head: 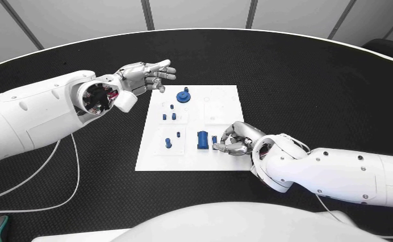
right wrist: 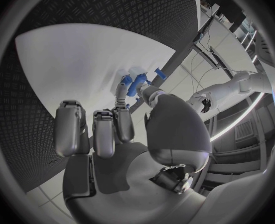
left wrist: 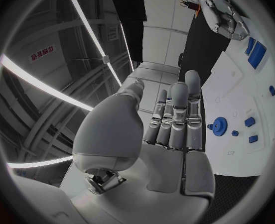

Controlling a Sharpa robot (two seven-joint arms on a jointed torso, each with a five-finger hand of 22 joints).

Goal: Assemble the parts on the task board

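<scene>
- Task board [head: 221,157], a white plate, is lying flat mid-table on the black table [head: 311,77], with bare tabletop stretching wide past all its edges.
- Blue parts are sitting on it: a round gear-like piece [head: 183,97] near the far edge, small pegs [head: 168,116] behind the middle, one peg [head: 168,142] toward the near left, and a taller block [head: 202,140] near the middle.
- Right hand [head: 233,139] is resting over the board's near right edge, fingertips pinching a small blue part [right wrist: 132,84] just beside the taller block.
- Left hand [head: 147,76] is hovering off the board's far left corner, fingers extended and grasping nothing, clear of the gear-like piece.
</scene>
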